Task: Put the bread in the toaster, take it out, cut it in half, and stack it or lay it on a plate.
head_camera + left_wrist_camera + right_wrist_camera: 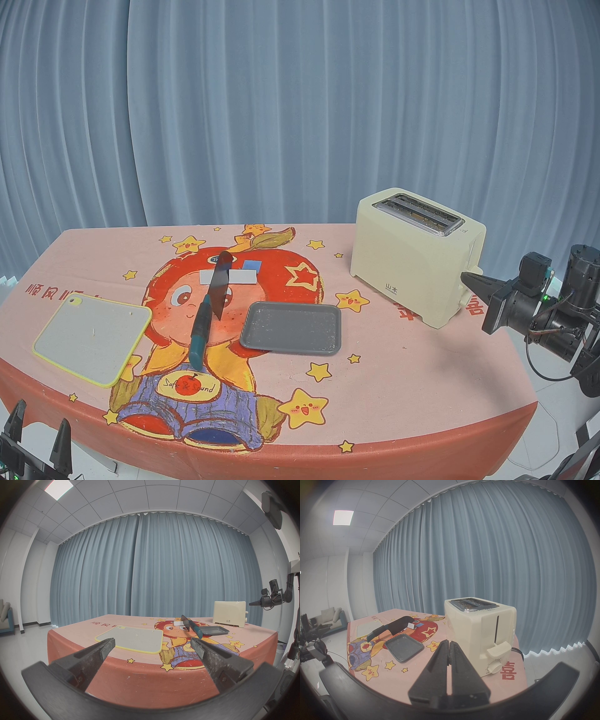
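The toaster (pixel 415 256) stands near the desk's right edge, its lever (pixel 497 649) facing the right hand (pixel 467 279), which is pressed together just beside it. The left hand (pixel 40 417), spread, hangs off the near left corner, well apart.

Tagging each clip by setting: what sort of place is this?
Likely a lab or studio set-up rather than a home kitchen: a floor-length curtain behind, a panel ceiling overhead, and a toaster on a cartoon tablecloth.
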Motion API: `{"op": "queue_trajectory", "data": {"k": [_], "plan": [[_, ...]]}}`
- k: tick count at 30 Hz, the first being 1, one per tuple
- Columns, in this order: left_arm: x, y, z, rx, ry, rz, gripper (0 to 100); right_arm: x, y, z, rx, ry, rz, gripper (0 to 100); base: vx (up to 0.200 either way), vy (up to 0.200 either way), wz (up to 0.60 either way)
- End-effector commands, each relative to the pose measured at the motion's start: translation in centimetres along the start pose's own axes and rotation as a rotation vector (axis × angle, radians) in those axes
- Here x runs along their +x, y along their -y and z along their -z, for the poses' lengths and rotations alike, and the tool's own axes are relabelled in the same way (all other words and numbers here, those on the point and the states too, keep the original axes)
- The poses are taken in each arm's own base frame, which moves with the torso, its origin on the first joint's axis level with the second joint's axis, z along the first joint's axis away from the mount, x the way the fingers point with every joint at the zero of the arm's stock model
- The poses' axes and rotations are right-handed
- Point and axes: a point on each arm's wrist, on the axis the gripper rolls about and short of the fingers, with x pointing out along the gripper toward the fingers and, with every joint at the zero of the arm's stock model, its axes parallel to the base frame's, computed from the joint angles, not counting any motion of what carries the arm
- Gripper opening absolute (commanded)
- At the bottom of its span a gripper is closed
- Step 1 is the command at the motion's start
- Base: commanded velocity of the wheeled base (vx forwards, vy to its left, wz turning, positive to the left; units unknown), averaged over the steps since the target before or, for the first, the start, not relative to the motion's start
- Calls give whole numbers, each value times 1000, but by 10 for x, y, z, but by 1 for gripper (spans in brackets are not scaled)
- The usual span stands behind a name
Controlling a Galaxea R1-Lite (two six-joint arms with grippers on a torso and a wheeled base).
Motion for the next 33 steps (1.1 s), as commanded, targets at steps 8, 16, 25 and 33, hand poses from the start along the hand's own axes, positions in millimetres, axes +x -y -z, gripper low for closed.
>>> {"op": "queue_trajectory", "data": {"k": [8,16,25,33], "plan": [[1,0,5,1,-17,-1,100,0,0,1,0,-3,0,0,0,0,0],[1,0,5,1,-17,-1,100,0,0,1,0,-3,0,0,0,0,0],[1,0,5,1,-17,-1,100,0,0,2,0,-6,-1,0,0,0,0],[1,0,5,1,-17,-1,100,0,-1,2,0,-8,-4,0,0,0,0]]}}
